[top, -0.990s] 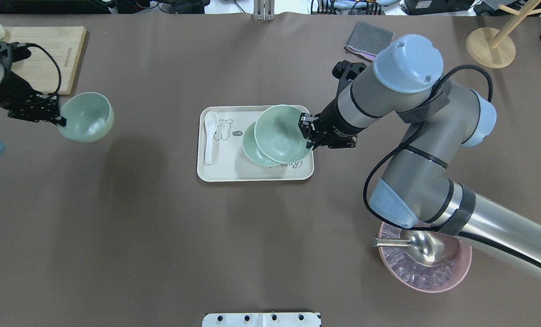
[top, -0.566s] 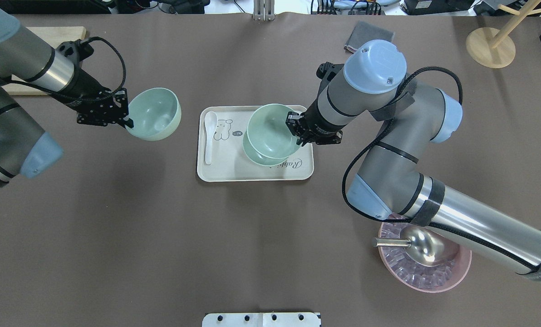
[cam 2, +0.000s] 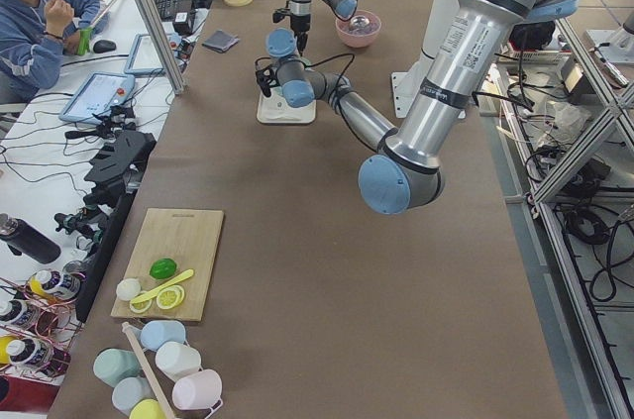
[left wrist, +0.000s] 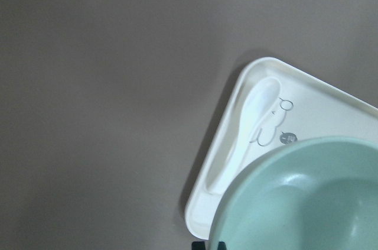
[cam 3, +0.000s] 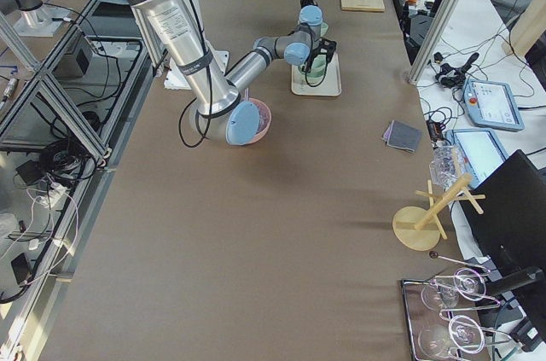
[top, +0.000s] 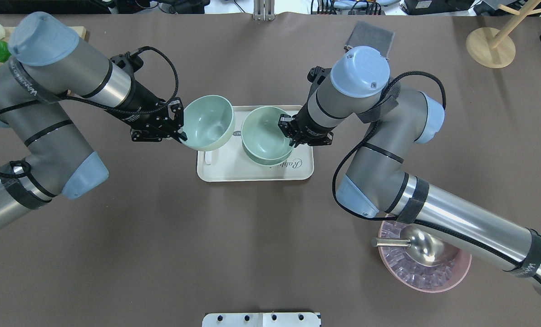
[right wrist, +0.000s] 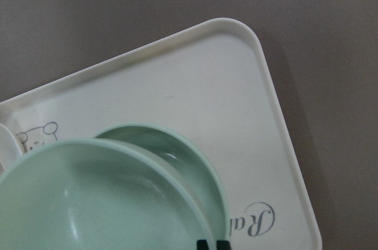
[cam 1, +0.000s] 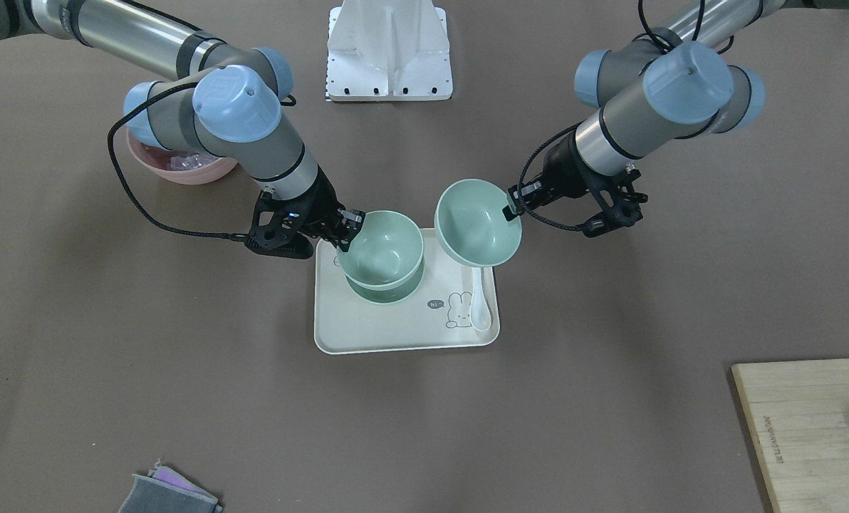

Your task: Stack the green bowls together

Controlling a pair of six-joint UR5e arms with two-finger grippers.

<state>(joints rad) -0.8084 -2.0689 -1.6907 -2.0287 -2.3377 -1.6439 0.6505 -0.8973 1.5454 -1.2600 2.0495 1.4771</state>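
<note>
Three pale mint-green round plastic bowls: a lifted bowl (top: 207, 121), an upper bowl (top: 263, 134) and a lower bowl (right wrist: 189, 161) under it. One cream rectangular plastic tray (top: 234, 170). One white spoon (cam 1: 480, 303). One larger pink round bowl (top: 461, 272). One shiny metal scoop (top: 427, 245). One grey folded cloth (cam 1: 172, 495). One pale wooden cutting board (cam 1: 809, 434). One round-based wooden stand (top: 490, 47). One brown desk (top: 252, 254).

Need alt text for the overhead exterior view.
Over a white tray mid-table, the right hand holds a green bowl by its rim over a second green bowl on the tray, while the left hand holds a third green bowl, tilted, above the tray's left end.
</note>
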